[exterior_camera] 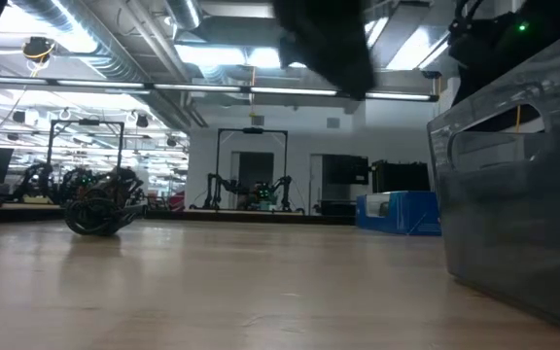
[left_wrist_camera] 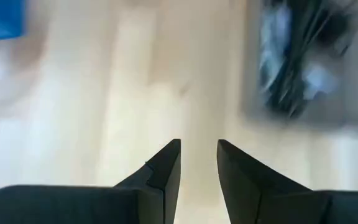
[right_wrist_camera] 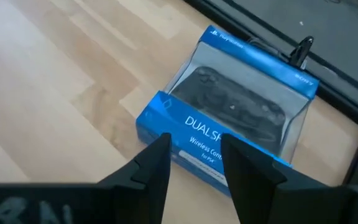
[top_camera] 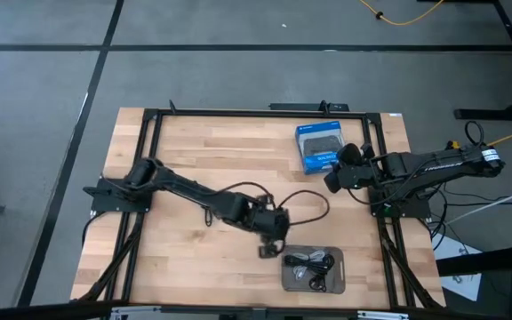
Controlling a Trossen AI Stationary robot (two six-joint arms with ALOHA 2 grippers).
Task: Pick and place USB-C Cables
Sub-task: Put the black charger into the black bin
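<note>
The USB-C cables (top_camera: 314, 265) lie as a tangle of black and light bundles inside a grey tray (top_camera: 332, 284) near the table's near edge. They show blurred in the left wrist view (left_wrist_camera: 291, 56). My left gripper (top_camera: 269, 247) hangs just left of the tray, above bare wood, open by a narrow gap (left_wrist_camera: 199, 144) and empty. My right gripper (top_camera: 332, 182) is open at the near right corner of a blue controller box (top_camera: 318, 148). Its fingers (right_wrist_camera: 194, 138) stand over the box's near edge (right_wrist_camera: 197, 149). They do not touch it.
The tray's translucent wall (exterior_camera: 513, 194) fills the right of the low view, with the blue box (exterior_camera: 397, 212) far behind it. A black frame (top_camera: 256, 114) runs around the wooden table top. A loop of the left arm's own black wire (top_camera: 305, 203) lies between box and tray.
</note>
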